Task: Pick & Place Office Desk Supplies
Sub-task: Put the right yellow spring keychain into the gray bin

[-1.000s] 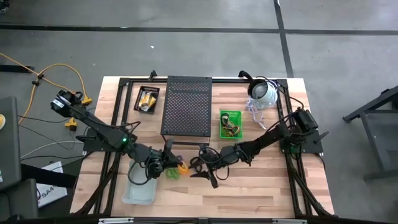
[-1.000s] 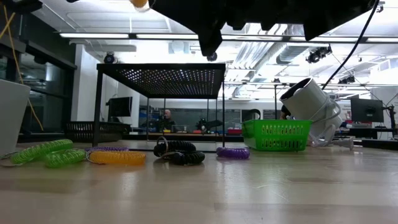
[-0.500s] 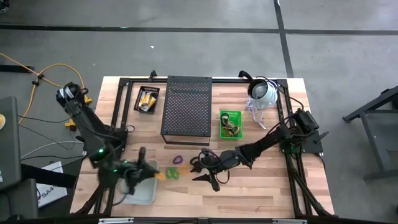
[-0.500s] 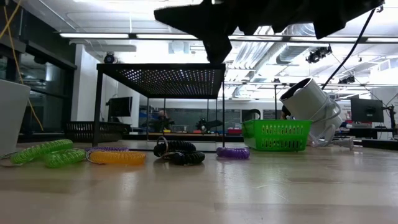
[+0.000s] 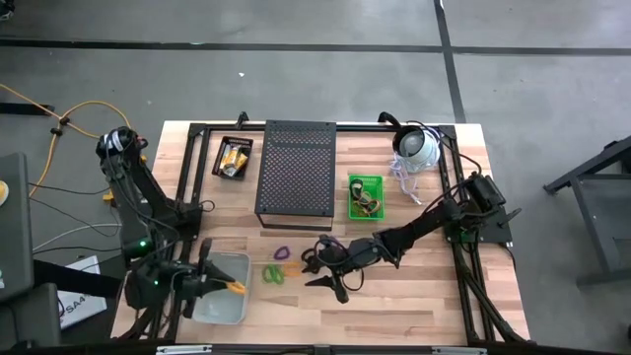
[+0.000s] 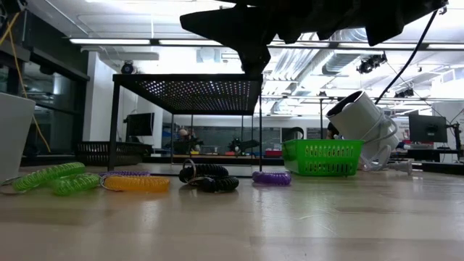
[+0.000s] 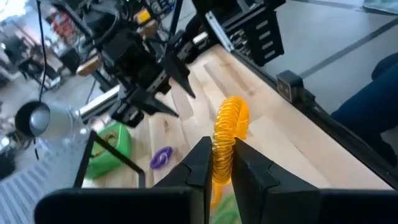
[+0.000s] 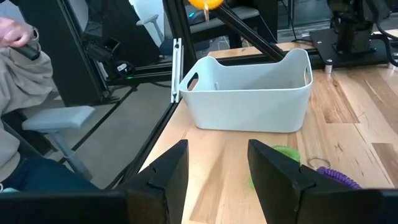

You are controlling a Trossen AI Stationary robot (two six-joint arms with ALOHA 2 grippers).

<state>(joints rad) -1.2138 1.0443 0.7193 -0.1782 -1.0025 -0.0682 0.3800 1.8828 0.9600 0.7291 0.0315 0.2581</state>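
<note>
My left gripper is over the white bin at the table's near left, shut on an orange coil loop. In the right wrist view that loop shows above the bin. Right of the bin, my right gripper hovers open above the table near the black loops. Green loops and a purple loop lie on the wood between bin and right gripper. In the low view, green, orange, black and purple loops lie flat on the table. My left gripper pinches the orange coil loop between its two fingers, across the coil near its middle. One end sticks out past the fingertips. The loop is lifted clear, above the bin.
A black mesh shelf stands at the far middle, with a black tray of yellow packets to its left. A green basket and a white dome device with a cable are to its right. A person's sleeve shows beyond the table.
My left gripper has carried the orange loop from beside the right gripper toward the table's left and near edge, and now holds it over the white bin. It has stayed shut on the loop. The loops on the table have not moved.
</note>
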